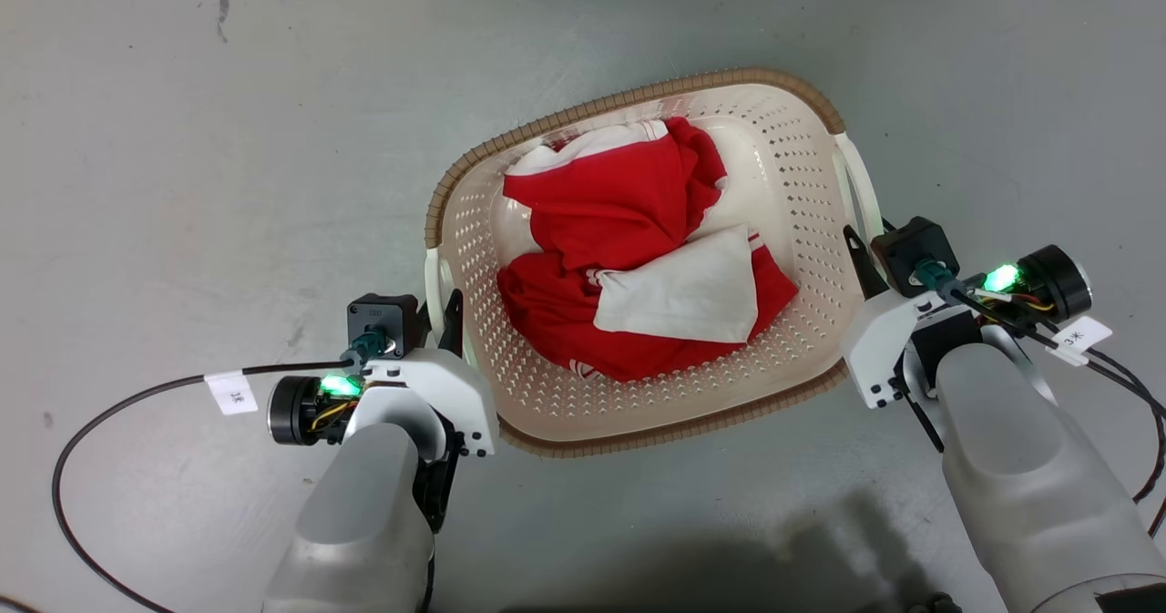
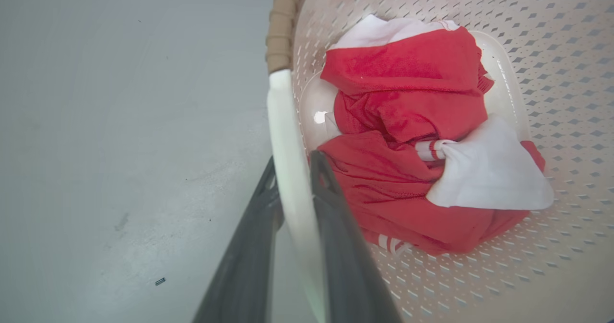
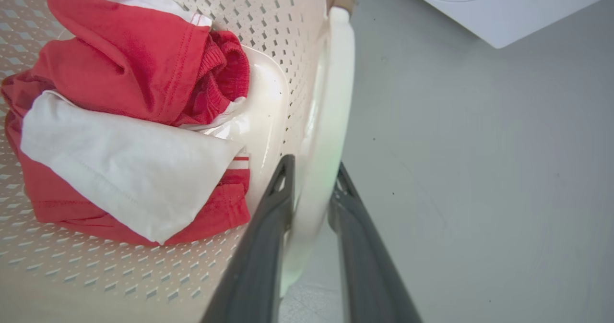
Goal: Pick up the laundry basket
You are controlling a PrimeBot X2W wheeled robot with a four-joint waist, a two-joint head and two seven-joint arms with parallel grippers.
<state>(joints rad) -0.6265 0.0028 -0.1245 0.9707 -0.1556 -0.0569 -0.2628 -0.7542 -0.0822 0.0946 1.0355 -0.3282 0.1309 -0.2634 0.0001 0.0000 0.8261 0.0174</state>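
We seem to be in a laundry spot that reads more like a test room than a home: the floor [image 1: 182,139] is bare, smooth grey, scuffed and stained in places. A laundry basket [image 1: 802,130] holding crumpled red and white clothes [image 1: 629,212] stands straight on it, and in the right wrist view we see the corner of a white appliance [image 3: 503,11] with a curved line on its face close by. A black tagged cable [image 1: 230,391] runs from the camera on our own gripper.
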